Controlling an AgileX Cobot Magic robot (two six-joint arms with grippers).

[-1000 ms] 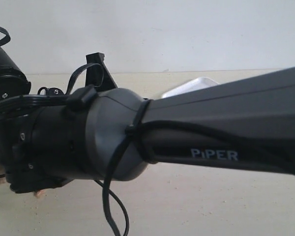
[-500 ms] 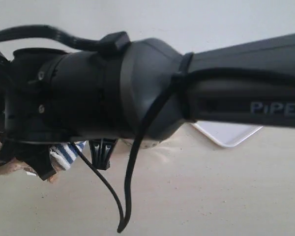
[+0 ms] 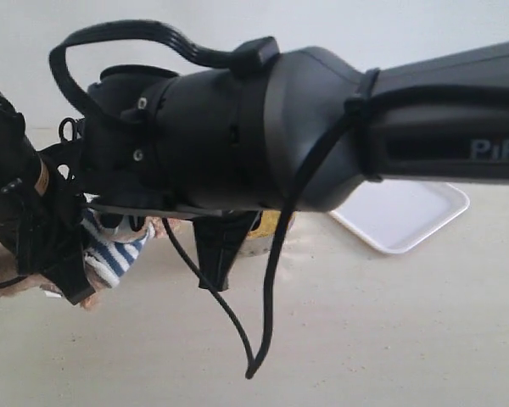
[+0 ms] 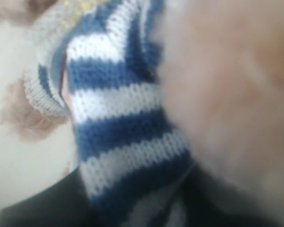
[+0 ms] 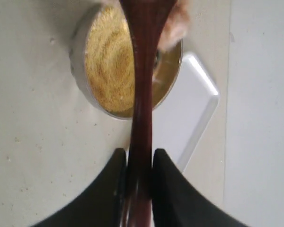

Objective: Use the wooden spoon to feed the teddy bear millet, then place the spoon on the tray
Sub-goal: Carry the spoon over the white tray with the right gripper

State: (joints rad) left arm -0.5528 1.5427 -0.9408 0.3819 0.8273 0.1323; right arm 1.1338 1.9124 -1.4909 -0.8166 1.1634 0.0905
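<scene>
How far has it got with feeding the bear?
Picked up already: the right gripper is clamped on the wooden spoon. In hand: the spoon reaches across the millet towards the teddy bear; whether it carries grains is hidden. Left: laying the spoon on the tray.

steel bowl, beige tbl; white wall
</scene>
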